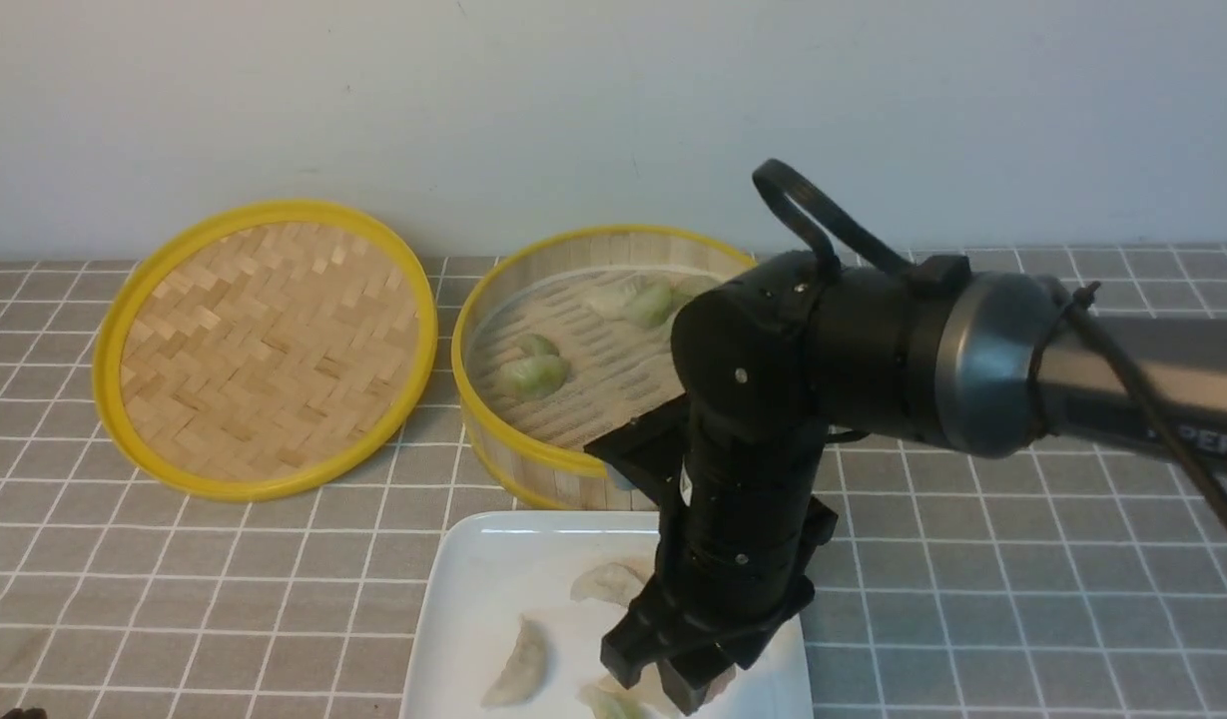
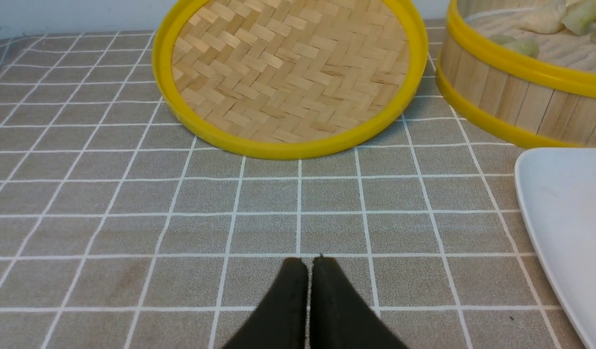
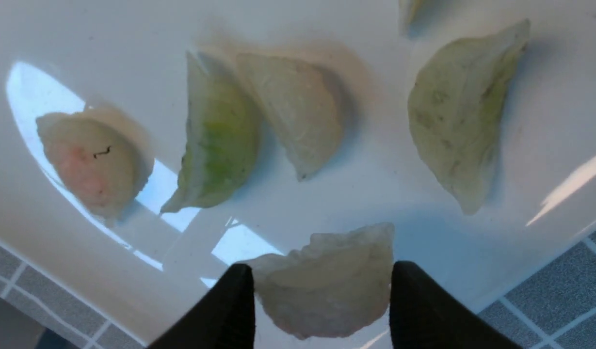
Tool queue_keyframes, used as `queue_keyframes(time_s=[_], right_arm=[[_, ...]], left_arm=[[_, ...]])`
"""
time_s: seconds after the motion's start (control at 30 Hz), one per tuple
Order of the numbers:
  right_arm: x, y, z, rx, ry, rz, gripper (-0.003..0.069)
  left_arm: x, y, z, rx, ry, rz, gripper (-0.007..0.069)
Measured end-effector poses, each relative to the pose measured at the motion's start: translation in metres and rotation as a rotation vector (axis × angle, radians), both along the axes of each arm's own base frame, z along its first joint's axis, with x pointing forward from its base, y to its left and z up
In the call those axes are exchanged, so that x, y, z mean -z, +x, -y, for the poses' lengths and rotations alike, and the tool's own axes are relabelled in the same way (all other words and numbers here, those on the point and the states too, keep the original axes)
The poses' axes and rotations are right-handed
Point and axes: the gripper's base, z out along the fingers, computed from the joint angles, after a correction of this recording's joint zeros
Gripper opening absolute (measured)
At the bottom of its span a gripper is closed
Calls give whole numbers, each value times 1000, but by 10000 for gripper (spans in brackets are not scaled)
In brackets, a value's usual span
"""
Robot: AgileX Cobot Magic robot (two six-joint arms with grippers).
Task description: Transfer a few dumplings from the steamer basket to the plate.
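The steamer basket (image 1: pixel 470 330) stands at the back middle with pale green dumplings (image 1: pixel 533 374) on its slatted floor. In front of it lies the white plate (image 1: pixel 493 569), carrying several dumplings (image 1: pixel 521 664). My right gripper (image 1: pixel 663 684) hangs low over the plate's right part. In the right wrist view its fingers (image 3: pixel 322 271) flank a pale pleated dumpling (image 3: pixel 327 286) that spans the gap and rests on the plate (image 3: pixel 133 39); the jaws stand apart. My left gripper (image 2: pixel 310 261) is shut and empty, low over the cloth left of the plate (image 2: pixel 564 208).
A shallow yellow-rimmed woven bamboo lid (image 1: pixel 264 345) leans at the back left, beside the basket (image 2: pixel 511 92). A grey checked cloth (image 1: pixel 972 559) covers the table. The wall stands right behind the basket. My right arm (image 1: pixel 972 359) reaches in from the right, hiding the basket's right side.
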Motion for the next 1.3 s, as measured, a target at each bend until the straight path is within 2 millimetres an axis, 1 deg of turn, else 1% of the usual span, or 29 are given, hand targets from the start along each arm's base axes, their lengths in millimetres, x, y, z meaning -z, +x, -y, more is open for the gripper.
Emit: queue_keyframes(time_s=[0.03,0.13,0.23,0.33,0.37,0.5,0.57,0.6,0.63,0.67,0.7,0.77,0.83,0.9,0.93,0.97,1.0,1.03,1.13,1.2,1.23,1.3], right_arm=[[0,0,0,-1,-1,3,395],[-2,3,0,-6,-8,31,499],[-10,8,-2,-7,2,64,562],[-22,13,-7,2,30,97,569],[-30,14,-7,9,46,116,561],[-69,7,-1,53,121,187,472],[-98,-2,9,76,167,241,390],[-115,-8,15,88,197,276,351],[-123,-11,19,95,209,291,321],[-153,-24,33,123,266,353,245],[-165,-30,39,134,288,378,200],[-198,-53,63,165,357,458,91],[-222,-78,89,194,413,522,27],[-242,-110,124,225,478,612,-1],[-244,-120,137,236,501,661,-6],[-249,-136,155,249,548,739,-10],[-248,-142,164,256,572,787,-12],[-251,-157,182,268,631,875,-12],[-244,-186,212,275,784,1055,-12],[-229,-206,231,265,881,1175,-13],[-221,-211,236,262,902,1199,-13],[-199,-217,242,256,926,1235,-13]], left_arm=[[0,0,0,0,0,0,-5],[0,0,0,0,0,0,-5],[0,0,0,0,0,0,-5],[0,0,0,0,0,0,-5],[0,0,0,0,0,0,-5],[0,0,0,0,0,0,-5],[0,0,0,0,0,0,-5],[0,0,0,0,0,0,-5],[0,0,0,0,0,0,-5],[0,0,0,0,0,0,-5],[0,0,0,0,0,0,-5],[0,0,0,0,0,0,-5],[0,0,0,0,1,0,-5],[0,0,0,0,1,0,-5],[0,0,0,0,1,0,-5],[0,0,0,0,1,0,-5],[0,0,0,0,1,0,-5],[0,0,0,0,1,0,-5],[0,0,0,0,1,0,-5],[0,0,0,0,1,0,-5],[0,0,0,0,1,0,-5],[0,0,0,0,1,0,-5]])
